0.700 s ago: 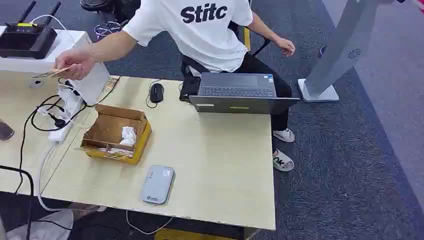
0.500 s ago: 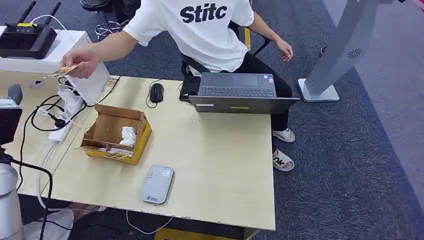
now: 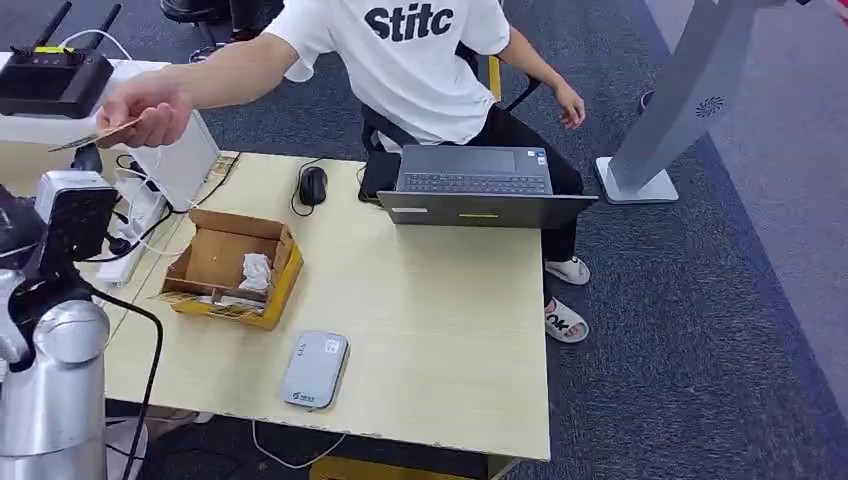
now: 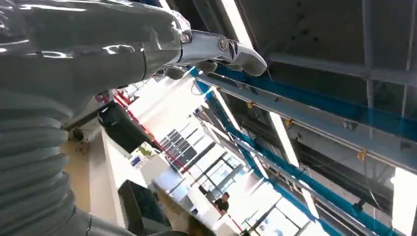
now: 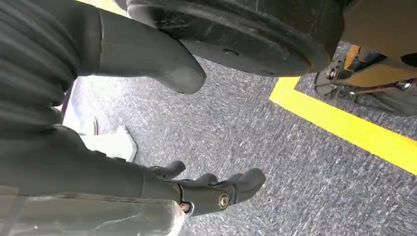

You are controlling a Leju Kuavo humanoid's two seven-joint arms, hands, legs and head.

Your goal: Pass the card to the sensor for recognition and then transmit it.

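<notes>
Overhead, a person's hand (image 3: 150, 108) holds out the card (image 3: 95, 137), while wrist views show the left hand (image 4: 147, 46) and right hand (image 5: 162, 189) spread, empty.

Pale matt wood-look tabletop (image 3: 430, 330), brown cardboard box (image 3: 232, 268), brushed silver metal arm (image 3: 50, 390).
The grey rounded plastic card reader (image 3: 314, 369) looks smooth and dull; the left hand (image 4: 123, 49) shows glossy grey plastic with a ribbed cover; the right hand (image 5: 162, 182) is matt dark over rough speckled grey carpet (image 5: 275, 162).

The pale wooden table (image 3: 440, 330) carries a cardboard box (image 3: 232, 268), grey sensor (image 3: 314, 369), mouse (image 3: 313, 185) and laptop (image 3: 480, 187).
</notes>
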